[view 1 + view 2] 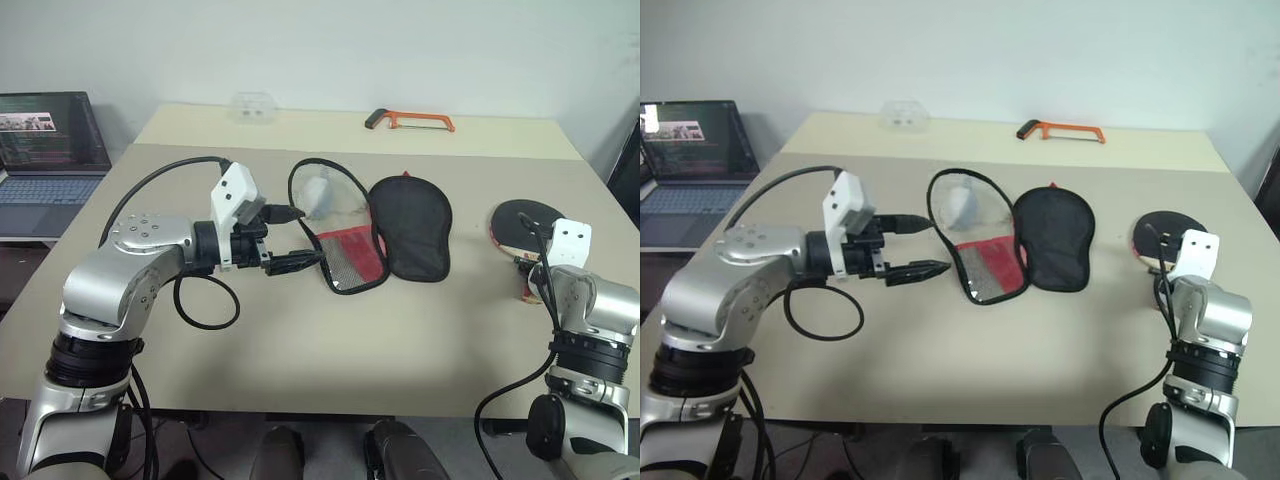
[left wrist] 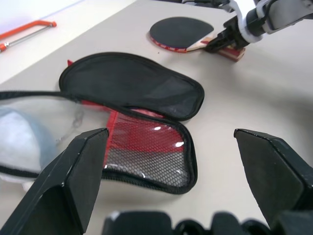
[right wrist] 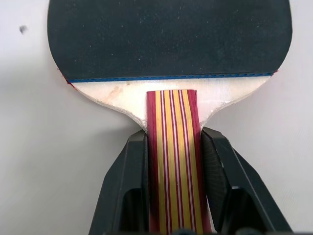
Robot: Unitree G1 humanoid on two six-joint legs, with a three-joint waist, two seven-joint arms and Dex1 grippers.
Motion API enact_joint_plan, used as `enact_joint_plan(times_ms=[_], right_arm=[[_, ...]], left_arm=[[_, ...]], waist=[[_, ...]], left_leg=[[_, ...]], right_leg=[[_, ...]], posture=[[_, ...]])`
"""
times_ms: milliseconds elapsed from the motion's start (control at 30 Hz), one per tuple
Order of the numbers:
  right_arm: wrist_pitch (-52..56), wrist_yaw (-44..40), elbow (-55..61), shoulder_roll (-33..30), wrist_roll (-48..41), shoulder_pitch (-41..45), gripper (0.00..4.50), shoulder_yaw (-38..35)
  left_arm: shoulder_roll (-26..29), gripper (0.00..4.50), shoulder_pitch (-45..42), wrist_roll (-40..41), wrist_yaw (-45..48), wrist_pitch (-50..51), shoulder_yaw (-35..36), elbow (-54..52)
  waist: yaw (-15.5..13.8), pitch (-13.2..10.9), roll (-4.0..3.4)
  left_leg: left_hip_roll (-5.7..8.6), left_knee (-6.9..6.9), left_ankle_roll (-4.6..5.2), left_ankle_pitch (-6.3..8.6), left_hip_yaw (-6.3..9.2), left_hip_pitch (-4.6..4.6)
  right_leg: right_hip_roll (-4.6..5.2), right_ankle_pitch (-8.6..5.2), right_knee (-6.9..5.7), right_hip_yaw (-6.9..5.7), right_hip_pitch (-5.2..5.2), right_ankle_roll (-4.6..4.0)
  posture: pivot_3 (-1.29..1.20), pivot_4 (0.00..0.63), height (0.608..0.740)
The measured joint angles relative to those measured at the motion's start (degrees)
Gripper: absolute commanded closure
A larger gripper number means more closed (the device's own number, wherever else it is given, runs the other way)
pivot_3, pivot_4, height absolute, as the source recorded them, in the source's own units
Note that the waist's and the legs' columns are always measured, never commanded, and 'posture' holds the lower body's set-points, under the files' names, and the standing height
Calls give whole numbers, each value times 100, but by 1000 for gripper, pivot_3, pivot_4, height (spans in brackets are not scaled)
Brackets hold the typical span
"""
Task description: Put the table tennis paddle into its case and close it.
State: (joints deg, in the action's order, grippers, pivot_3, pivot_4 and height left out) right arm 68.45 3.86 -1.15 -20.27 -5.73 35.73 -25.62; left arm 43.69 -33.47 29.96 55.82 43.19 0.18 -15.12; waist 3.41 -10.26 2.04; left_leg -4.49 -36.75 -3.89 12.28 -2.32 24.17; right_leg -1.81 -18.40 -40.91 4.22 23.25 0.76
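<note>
The table tennis paddle (image 1: 525, 218) lies flat at the right of the table, black blade away from me, striped handle (image 3: 173, 147) toward me. My right gripper (image 3: 173, 139) is shut on that handle, one finger pressed against each side. The case (image 1: 412, 230) lies open in the middle of the table: a dark flap on the right, a red part with a black mesh pocket (image 1: 350, 258) on the left, and a grey-blue plush ball (image 1: 318, 192) behind it. My left gripper (image 1: 300, 238) hovers open just left of the case, pointing at it, with nothing between its fingers.
An orange hacksaw (image 1: 415, 121) and a small clear plastic box (image 1: 252, 105) sit on the far table. An open laptop (image 1: 45, 140) stands off to the left on a separate surface. The table's right edge (image 1: 620, 205) runs close to the paddle.
</note>
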Motion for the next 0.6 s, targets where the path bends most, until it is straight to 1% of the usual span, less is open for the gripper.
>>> enact_joint_plan(times_ms=[133, 267, 367, 467, 600], right_arm=[[362, 121, 420, 89, -6, 601, 3402, 2], [715, 261, 840, 523, -13, 1166, 3402, 75], [920, 371, 939, 956, -11, 1514, 3402, 234], [1099, 496, 1022, 1524, -11, 1800, 3402, 294], [1294, 625, 1229, 2269, -10, 1872, 3402, 446]], left_arm=[[1, 0, 2, -37, 2, -49, -2, 14], [1, 0, 4, -74, 1, -104, -3, 20], [1, 0, 5, -86, 5, -111, -19, 23], [2, 0, 9, -110, 7, -114, -76, 41], [0, 0, 10, -97, -6, -108, -85, 42]], waist=[[2, -4, -6], [-1, -4, -6], [-4, -4, -7], [-18, -4, -7], [-26, -4, -7]], left_leg=[[-5, 15, -1, 0, 1, 9], [-6, 34, -2, -1, 1, 20], [-7, 35, -2, -1, 1, 28], [-7, 35, -2, -1, 3, 38], [-7, 32, -2, -2, 10, 68]], right_leg=[[-4, -1, 5, -2, 10, -9], [-4, -3, 10, -3, 27, -13], [-3, -3, 8, -4, 36, -14], [-2, -3, 8, -10, 42, -15], [-1, -3, 2, -12, 74, -16]], posture=[[0, 150, 740], [0, 150, 740], [0, 150, 740], [0, 150, 740], [0, 150, 740]])
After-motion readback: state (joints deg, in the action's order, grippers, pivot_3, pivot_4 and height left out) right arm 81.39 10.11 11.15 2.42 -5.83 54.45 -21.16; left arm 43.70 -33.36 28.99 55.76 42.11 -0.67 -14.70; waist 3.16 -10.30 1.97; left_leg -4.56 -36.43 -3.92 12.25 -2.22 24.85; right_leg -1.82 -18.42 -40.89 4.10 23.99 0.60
